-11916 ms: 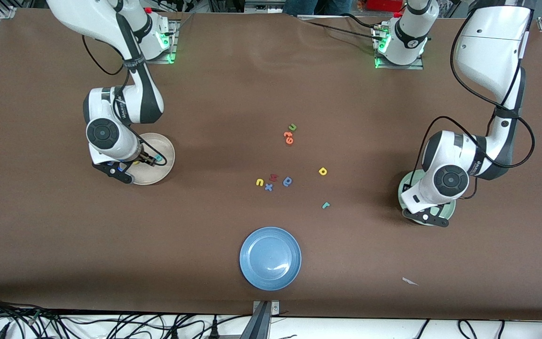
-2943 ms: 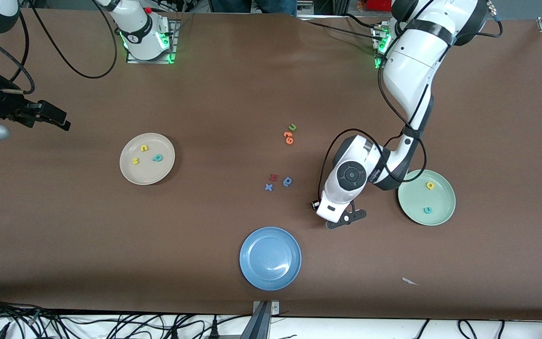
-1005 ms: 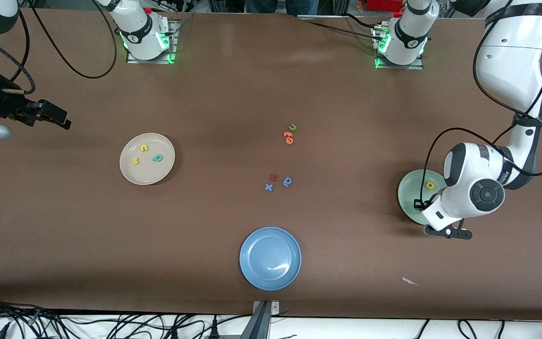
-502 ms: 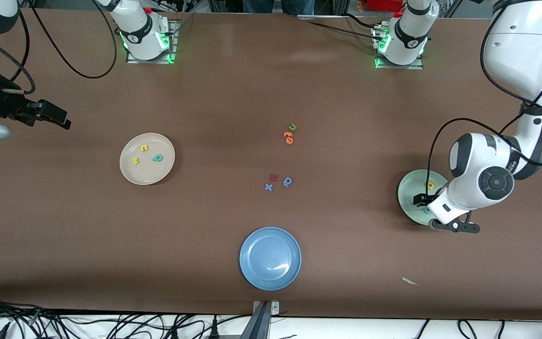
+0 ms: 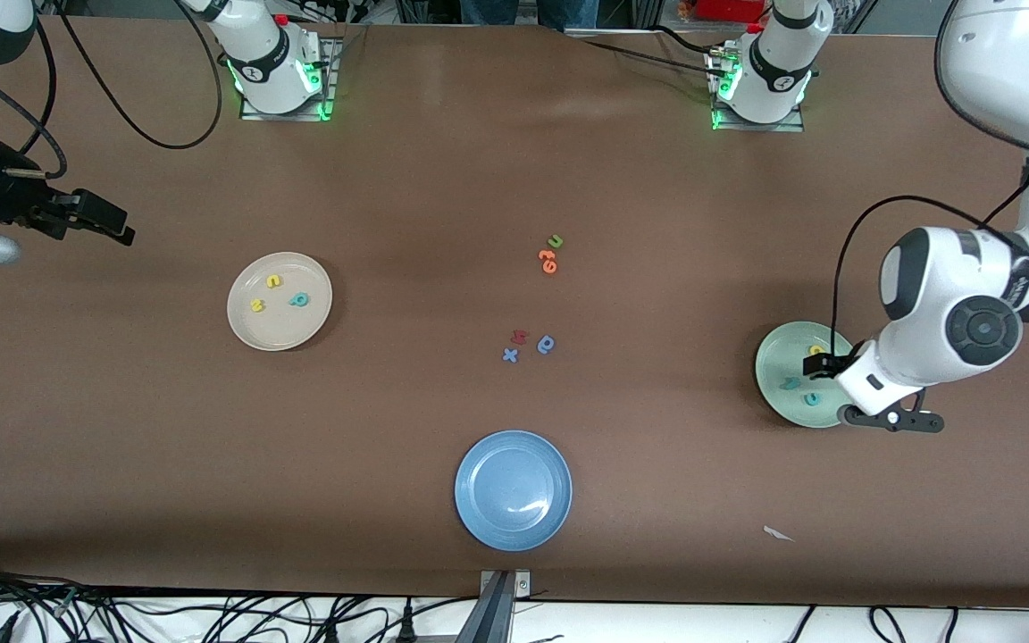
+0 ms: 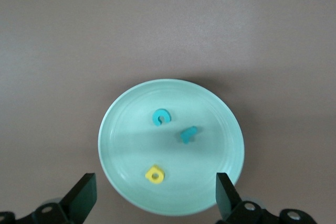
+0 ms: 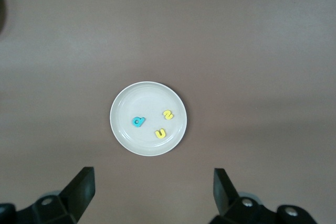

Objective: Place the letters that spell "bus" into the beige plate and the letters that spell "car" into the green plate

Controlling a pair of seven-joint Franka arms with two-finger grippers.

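Left end effector point(image 6: 152, 203): I have it hanging over the green plate, fingers spread wide with nothing between them.
Right end effector point(image 7: 152, 198): I see it up high at the right arm's end of the desk, waiting; fingers wide apart, empty, with the beige plate well below it in its wrist view.
Green plate point(image 5: 773, 357): sits at the left arm's end of the desk; part of it is hidden under the left arm in the front view.
Car letters: all three lie in the green plate, apart from one another: teal c point(image 6: 160, 116), teal r point(image 6: 188, 134), yellow a point(image 6: 155, 174).
Beige plate point(image 5: 251, 335): sits toward the right arm's end of the desk.
Bus letters: all three lie in the beige plate, apart from one another: teal b point(image 5: 300, 299), yellow u point(image 5: 274, 280), yellow s point(image 5: 257, 305).
Blue plate point(image 5: 479, 518): I see it in the middle of the desk, nearest the front camera.
Loose letters: a green one point(image 5: 556, 241) touching an orange one point(image 5: 547, 261) mid-desk; nearer the camera a red one point(image 5: 519, 337), a blue round one point(image 5: 547, 344) and a blue x point(image 5: 510, 354) clustered together.
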